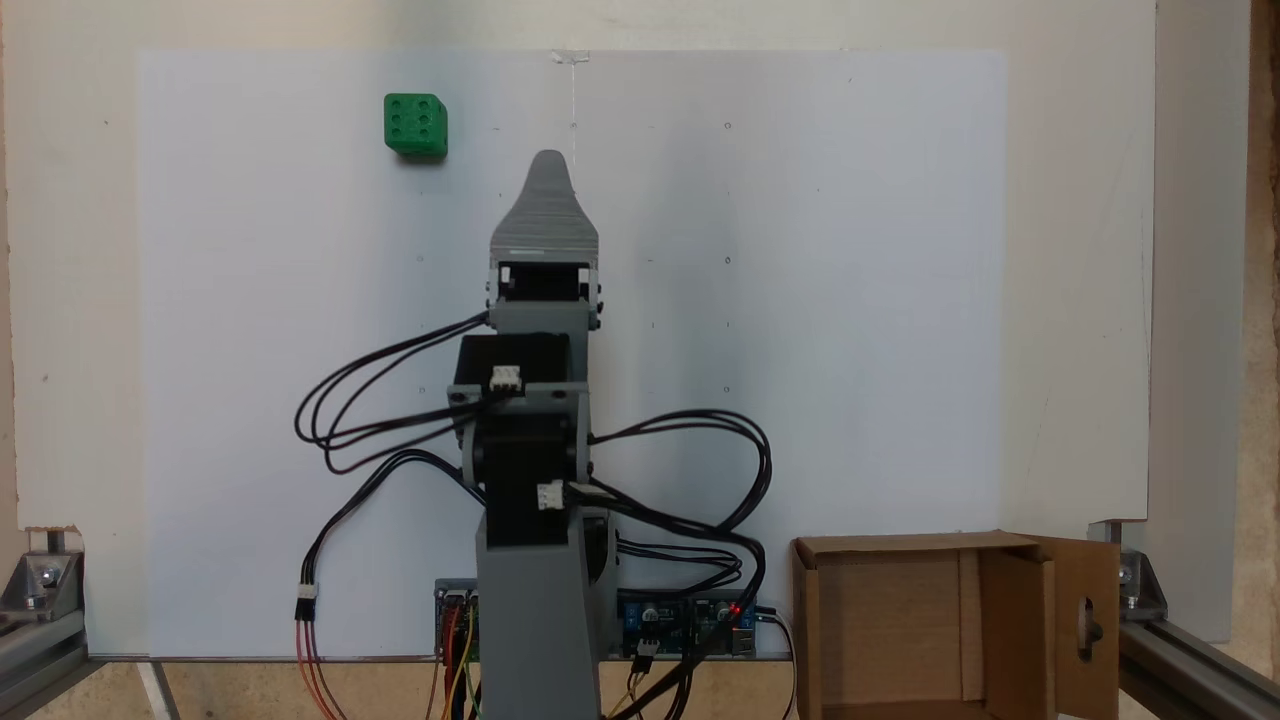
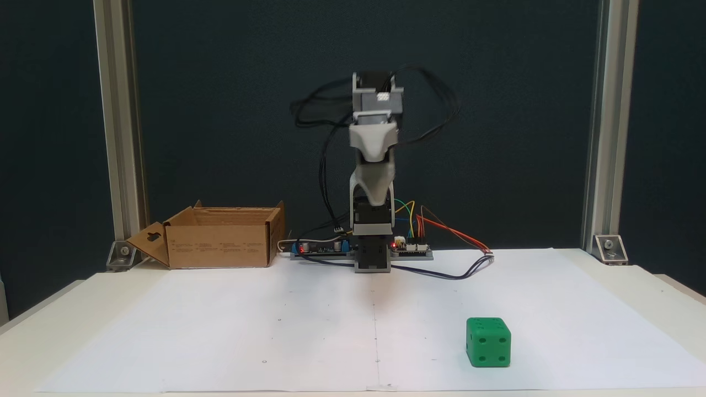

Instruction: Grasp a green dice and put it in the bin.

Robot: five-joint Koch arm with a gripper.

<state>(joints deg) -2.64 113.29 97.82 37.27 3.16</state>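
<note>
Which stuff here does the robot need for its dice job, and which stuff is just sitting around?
For the job:
- green dice, alone on the white sheet
- bin, the open cardboard box beside the arm's base
- gripper, raised, nowhere near the dice

Just there:
- white paper sheet
- circuit boards and loose cables
- metal frame posts

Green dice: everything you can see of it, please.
The green dice is a small bright green cube with rounded edges and recessed pips of the same colour, plastic-looking. It sits flat and upright on the white paper sheet, alone, touched by nothing else. The overhead fixed view shows six pips on top. The pincer is well clear of it.
</note>
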